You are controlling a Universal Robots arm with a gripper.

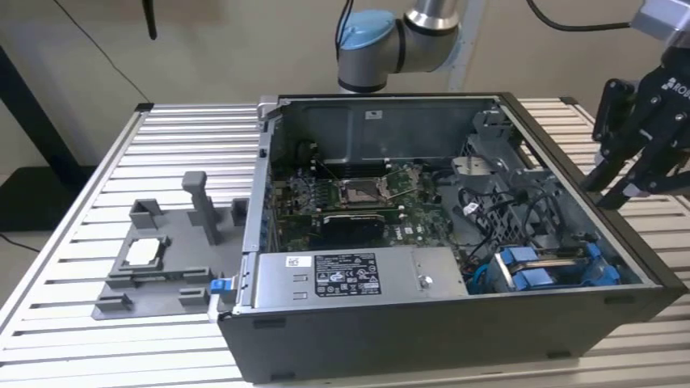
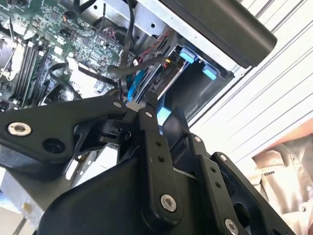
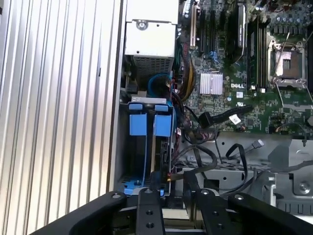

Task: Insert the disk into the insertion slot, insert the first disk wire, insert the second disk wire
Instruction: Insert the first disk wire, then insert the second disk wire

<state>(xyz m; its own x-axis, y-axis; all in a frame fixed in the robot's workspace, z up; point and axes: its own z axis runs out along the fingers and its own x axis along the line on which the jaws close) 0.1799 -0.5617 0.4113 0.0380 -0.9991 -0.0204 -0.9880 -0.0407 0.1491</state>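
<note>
One gripper (image 1: 609,192) is hovering at the edge of the open case (image 1: 431,323), fingers (image 1: 595,174) apart and empty — the insertion slot (image 1: 552,267) is lying lengthwise along the case's near wall in the exterior view, beside the power supply (image 1: 334,275), its inside hard to make out.

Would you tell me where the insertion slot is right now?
The insertion slot sits inside the computer case, at its near corner on the exterior view's right, beside the power supply.

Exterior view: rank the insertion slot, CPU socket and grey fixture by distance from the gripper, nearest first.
From the gripper, at the exterior view's right:
1. insertion slot, in the case's near right corner.
2. CPU socket, mid-motherboard.
3. grey fixture, outside the case, far left.
</note>
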